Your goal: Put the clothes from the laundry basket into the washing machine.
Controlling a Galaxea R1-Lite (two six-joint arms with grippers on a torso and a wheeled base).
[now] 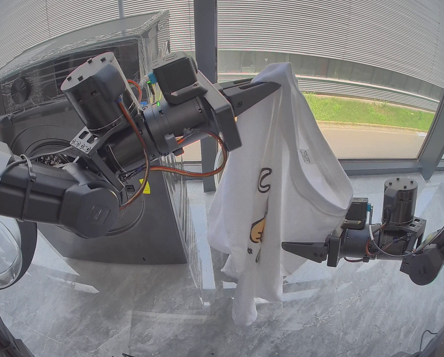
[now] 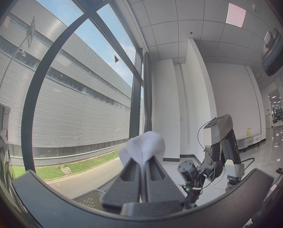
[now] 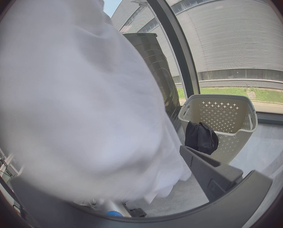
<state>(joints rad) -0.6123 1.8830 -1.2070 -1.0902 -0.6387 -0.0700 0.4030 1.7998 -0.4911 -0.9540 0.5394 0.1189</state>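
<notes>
**Fingers of the left gripper (image 1: 271, 86) pinched shut on a white T-shirt (image 1: 281, 174), held high beside the washing machine (image 1: 152, 239).**

The shirt hangs lengthwise straight down from that grip, its hem clear of the floor (image 1: 132, 313). The machine's open front lies to the robot's left of it, behind the left arm, which is the nearer one. The right gripper (image 1: 294, 248) sits low against the shirt's lower edge, its fingers apparently spread and holding nothing. A dark garment (image 3: 201, 137) is draped over the rim of the laundry basket (image 3: 220, 117).
</notes>
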